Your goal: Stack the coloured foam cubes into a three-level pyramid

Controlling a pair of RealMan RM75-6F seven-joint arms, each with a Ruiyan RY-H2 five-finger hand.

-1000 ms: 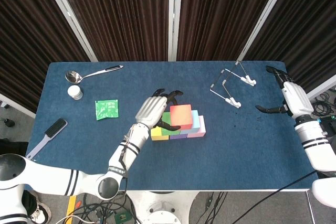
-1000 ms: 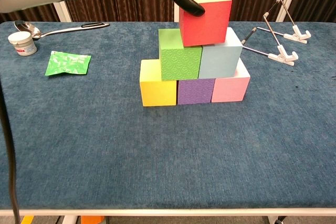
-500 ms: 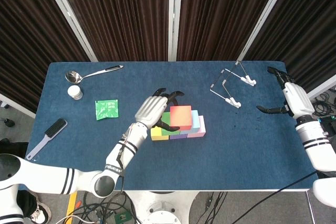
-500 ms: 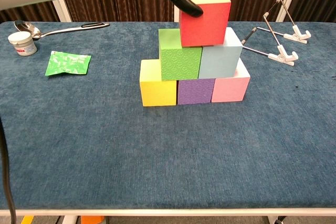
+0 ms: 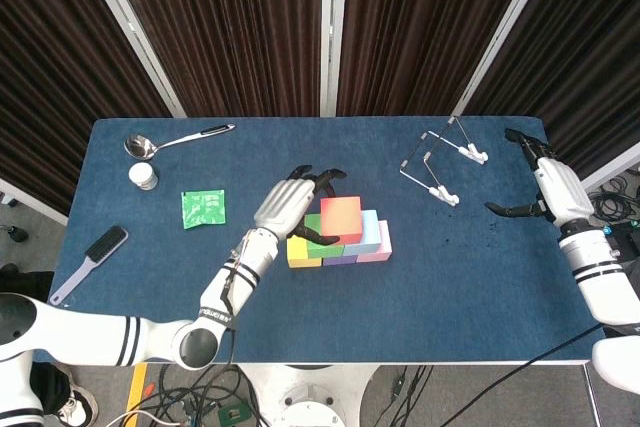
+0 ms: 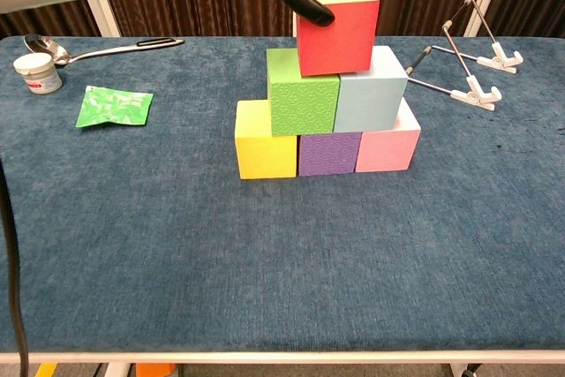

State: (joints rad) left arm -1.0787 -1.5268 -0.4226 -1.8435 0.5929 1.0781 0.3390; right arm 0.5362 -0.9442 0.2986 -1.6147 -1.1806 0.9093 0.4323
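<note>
A yellow cube [image 6: 265, 152], a purple cube [image 6: 328, 154] and a pink cube [image 6: 386, 149] form the bottom row on the blue table. On them stand a green cube [image 6: 303, 103] and a light blue cube [image 6: 371, 99]. On top sits a red cube [image 6: 337, 24] [image 5: 341, 218], over the seam between those two. My left hand [image 5: 283, 205] grips it, thumb on its front face and fingers behind. My right hand [image 5: 545, 182] hovers open at the table's right edge, far from the cubes.
A wire rack [image 5: 440, 162] [image 6: 463, 68] stands at the back right. On the left lie a green packet [image 5: 203, 208], a white jar [image 5: 144, 176], a ladle [image 5: 170, 142] and a brush [image 5: 90, 262].
My left hand has shifted the red cube a little to the left on top of the stack. The right hand has stayed where it was.
</note>
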